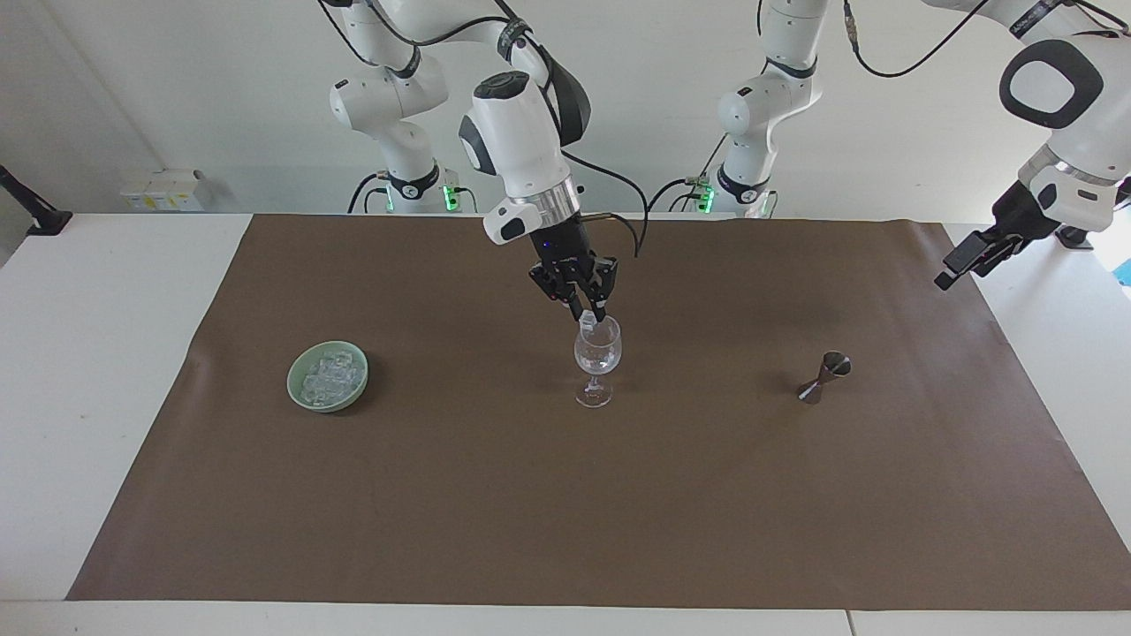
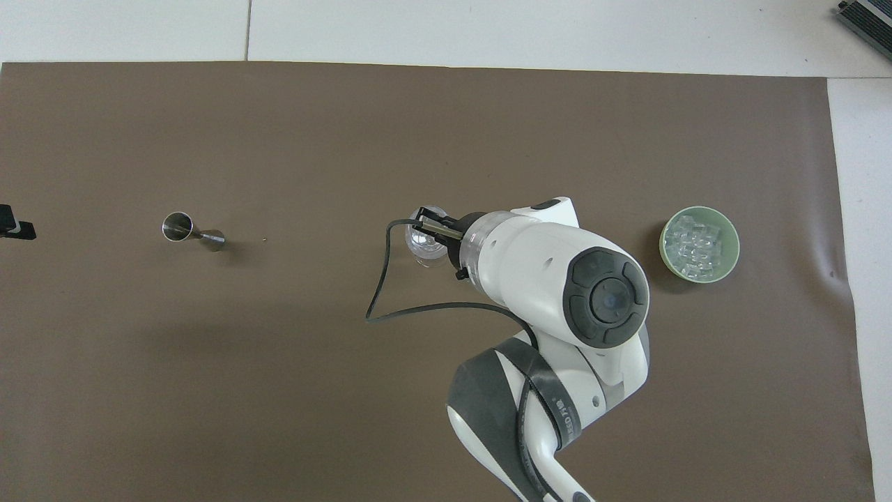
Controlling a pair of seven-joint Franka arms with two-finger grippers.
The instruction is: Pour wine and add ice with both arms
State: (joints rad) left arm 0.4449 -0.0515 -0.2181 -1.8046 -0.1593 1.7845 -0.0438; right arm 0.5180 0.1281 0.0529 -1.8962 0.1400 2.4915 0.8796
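A clear stemmed wine glass (image 1: 597, 355) (image 2: 424, 240) stands mid-mat. Directly over its rim hangs my right gripper (image 1: 590, 312), pointing down, its fingertips slightly parted, so it is open. A small whitish chunk (image 1: 588, 326) shows at the rim just under those tips; whether it still touches them I cannot tell. The rest of the ice (image 1: 329, 374) (image 2: 698, 244) is heaped in a green bowl (image 1: 300, 396) toward the right arm's end. My left gripper (image 1: 947, 276) (image 2: 15, 227) is raised over the mat's edge at the left arm's end, open and holding nothing.
A steel jigger (image 1: 823, 376) (image 2: 191, 232) lies tipped on the mat between the glass and the left arm's end. A brown mat (image 1: 565, 512) covers most of the white table. The right arm's black cable (image 2: 380, 293) loops beside the glass.
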